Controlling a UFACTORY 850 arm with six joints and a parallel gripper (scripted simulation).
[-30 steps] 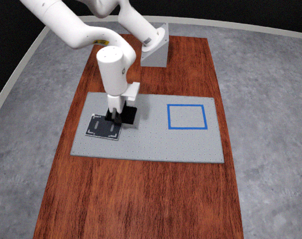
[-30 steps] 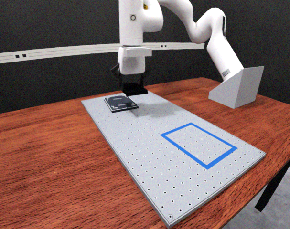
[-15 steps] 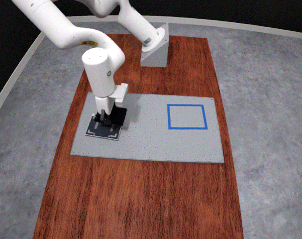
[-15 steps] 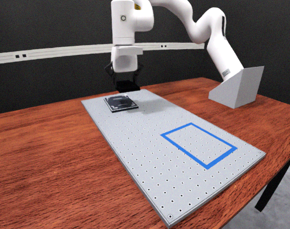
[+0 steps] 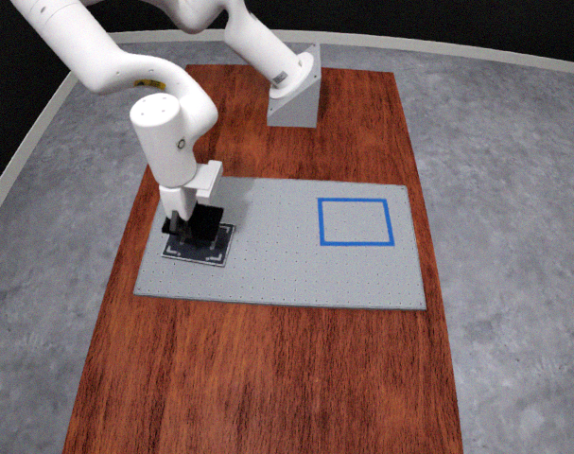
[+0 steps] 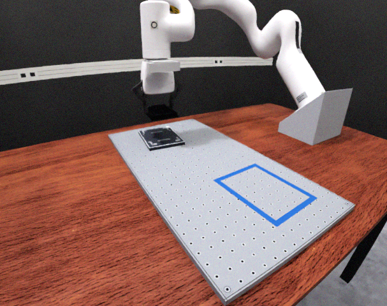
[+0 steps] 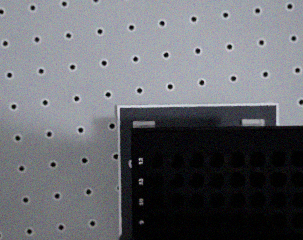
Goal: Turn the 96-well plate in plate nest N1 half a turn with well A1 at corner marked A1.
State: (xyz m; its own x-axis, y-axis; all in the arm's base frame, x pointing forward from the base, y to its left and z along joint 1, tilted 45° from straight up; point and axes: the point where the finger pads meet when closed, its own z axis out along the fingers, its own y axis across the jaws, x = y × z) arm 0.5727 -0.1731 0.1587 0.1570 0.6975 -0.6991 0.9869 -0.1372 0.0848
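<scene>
One 96-well plate (image 5: 199,222), black, clamped in one gripper (image 5: 182,225) directly above the plate nest. One plate nest (image 6: 161,137), dark with pale corner locators. One grey perforated board (image 5: 287,273) under the nest. One blue square outline (image 5: 355,221) on the board, well apart from the nest. One wooden table (image 5: 257,371). One white arm (image 5: 106,63).

Jaws (image 5: 182,225) gripping black plate (image 5: 203,222) above nest (image 5: 197,249), blue square (image 5: 355,221) well apart

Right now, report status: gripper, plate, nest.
Gripper shut on plate. Plate held in the air above nest, not seated. Nest bare, nothing visible in the way.
</scene>
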